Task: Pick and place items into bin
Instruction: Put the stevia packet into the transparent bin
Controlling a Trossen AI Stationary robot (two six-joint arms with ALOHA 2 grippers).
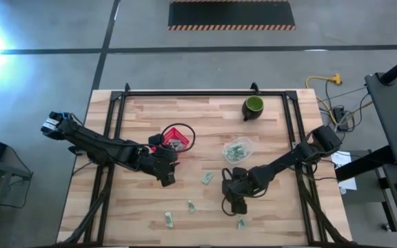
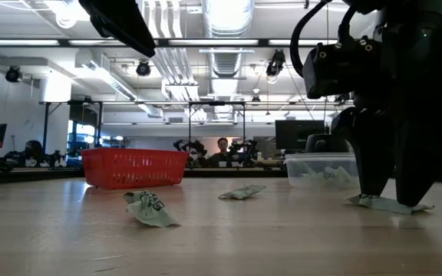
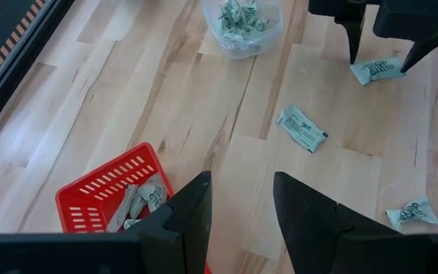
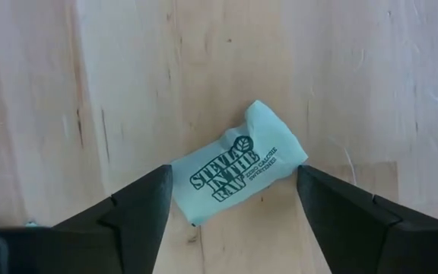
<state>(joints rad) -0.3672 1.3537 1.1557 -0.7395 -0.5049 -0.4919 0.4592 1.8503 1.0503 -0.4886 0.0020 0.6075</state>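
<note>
Two fingers of your right end effector (image 4: 230,202) straddle packet (image 4: 238,173) on bench (image 1: 274,138), spread wide, not gripping. Close, lift, carry to clear bin. Left end effector (image 3: 242,205) open, empty, beside red bin.

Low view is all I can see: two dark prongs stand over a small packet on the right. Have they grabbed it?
Observer: Not yet. The right wrist view shows the right tool open, one finger on each side of the packet, which lies flat on the wood.
Operator: Is anything in that red basket?
Observer: Yes. The left wrist view looks down into the red basket and shows a few packets inside.
Operator: And the other arm?
Observer: The left tool hangs above the table by the basket, open and empty.
</note>
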